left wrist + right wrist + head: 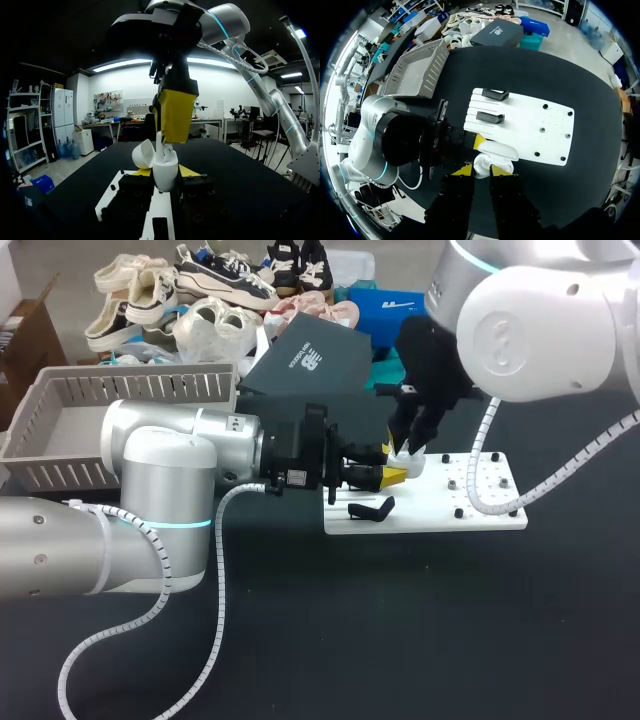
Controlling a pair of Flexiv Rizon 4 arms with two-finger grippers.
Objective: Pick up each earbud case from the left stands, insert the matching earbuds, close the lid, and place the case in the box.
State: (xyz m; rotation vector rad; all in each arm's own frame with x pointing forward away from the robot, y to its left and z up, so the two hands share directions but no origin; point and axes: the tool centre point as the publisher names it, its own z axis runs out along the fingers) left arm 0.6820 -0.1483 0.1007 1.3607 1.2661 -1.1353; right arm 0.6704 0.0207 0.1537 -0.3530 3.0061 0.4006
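Black worktop, with a grey box at ten o'clock. The left gripper, at centre, is clamped on the open white case, held upright. The right gripper hangs at its twelve o'clock, fingers narrow, pinching an earbud at the case's mouth. A white board lies at four o'clock.

Robotics lab. A left arm and a right arm are hanging over a black table. A white drilled fixture plate is lying on it, and a grey crate is sitting at its corner.
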